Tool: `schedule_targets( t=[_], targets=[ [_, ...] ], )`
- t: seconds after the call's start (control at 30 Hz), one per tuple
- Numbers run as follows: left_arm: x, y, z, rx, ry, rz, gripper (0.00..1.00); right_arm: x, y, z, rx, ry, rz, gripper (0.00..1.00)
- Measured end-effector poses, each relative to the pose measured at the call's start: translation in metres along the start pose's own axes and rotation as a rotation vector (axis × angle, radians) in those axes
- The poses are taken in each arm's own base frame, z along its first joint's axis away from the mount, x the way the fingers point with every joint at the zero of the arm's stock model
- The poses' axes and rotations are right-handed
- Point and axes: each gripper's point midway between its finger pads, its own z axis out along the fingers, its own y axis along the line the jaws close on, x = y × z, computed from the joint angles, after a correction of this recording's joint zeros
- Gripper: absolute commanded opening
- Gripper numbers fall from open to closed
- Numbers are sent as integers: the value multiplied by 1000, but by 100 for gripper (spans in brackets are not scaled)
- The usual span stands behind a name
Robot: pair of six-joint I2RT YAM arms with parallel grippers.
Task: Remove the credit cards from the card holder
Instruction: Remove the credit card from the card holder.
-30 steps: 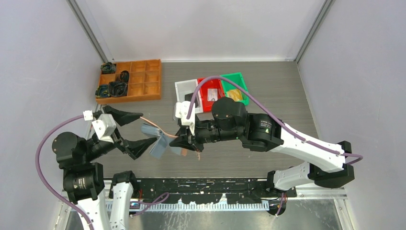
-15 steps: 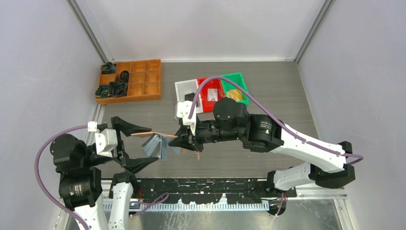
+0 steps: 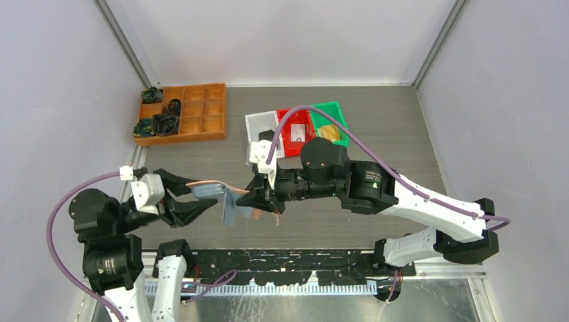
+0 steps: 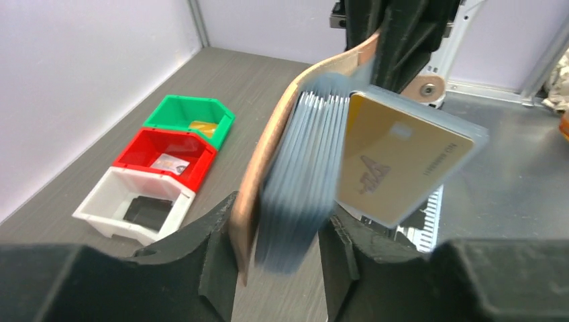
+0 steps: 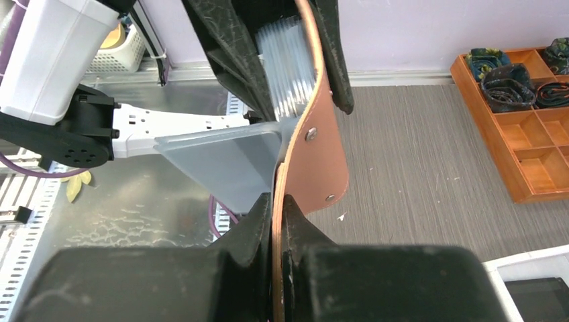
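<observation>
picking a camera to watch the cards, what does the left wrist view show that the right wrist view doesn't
Left wrist only: a yellow card in a clear sleeve, plus the green bin and red bin.
Right wrist only: the wooden tray holding black items.
Both: the card holder with its grey sleeves, and the left gripper straddling that stack, plus the white bin and the right gripper, its jaws shut on the pink cover.

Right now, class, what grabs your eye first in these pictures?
A salmon-pink card holder hangs open above the near half of the table, pinched by the right end effector, its grey sleeves fanned between the left end effector's fingers. A yellow card shows in the outermost sleeve. Farther back sit white, red and green bins.
</observation>
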Motion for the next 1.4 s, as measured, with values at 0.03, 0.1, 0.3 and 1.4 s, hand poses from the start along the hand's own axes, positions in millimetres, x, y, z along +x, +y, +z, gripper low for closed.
schedule_targets(
  t=[0.03,0.1,0.3,1.4],
  targets=[
    [-2,2,0,-11,-4,-4,43,-1,1,0,-3,-4,0,0],
    [-5,6,1,-23,-13,-14,45,-4,1,0,-4,-14,1,0],
    [-6,4,3,2,-24,-88,36,-3,1,3,-3,-33,17,12],
    [124,81,-20,-56,572,-504,0,78,-149,34,337,-125,554,99]
  ],
)
